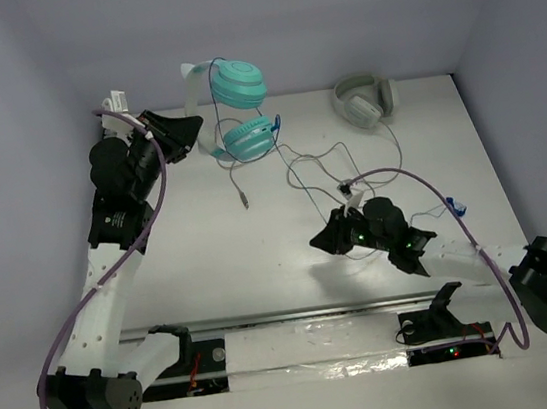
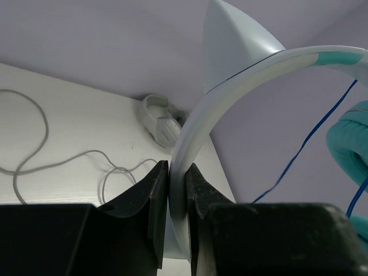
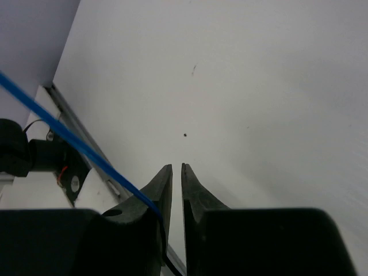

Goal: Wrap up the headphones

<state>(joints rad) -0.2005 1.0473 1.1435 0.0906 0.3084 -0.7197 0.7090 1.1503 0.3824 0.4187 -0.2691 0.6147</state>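
The headphones are lifted at the back of the table: two teal ear cups (image 1: 238, 85) and a white headband (image 1: 207, 141). My left gripper (image 1: 187, 135) is shut on the headband (image 2: 241, 63), which stands pinched between the jaws (image 2: 176, 167). One teal cup (image 2: 351, 138) shows at the right edge of the left wrist view. The thin blue cable (image 1: 276, 125) trails down the table toward my right gripper (image 1: 319, 242). In the right wrist view the blue cable (image 3: 57, 123) crosses the left finger and enters the narrow gap of the nearly closed gripper (image 3: 176, 168).
Grey-white headphones (image 1: 366, 100) lie at the back right, also in the left wrist view (image 2: 161, 123). Their grey cable (image 1: 242, 193) loops over the middle of the table (image 2: 34, 132). A small blue-and-white piece (image 1: 455, 206) lies by the right arm. A rail (image 1: 308, 313) runs along the near edge.
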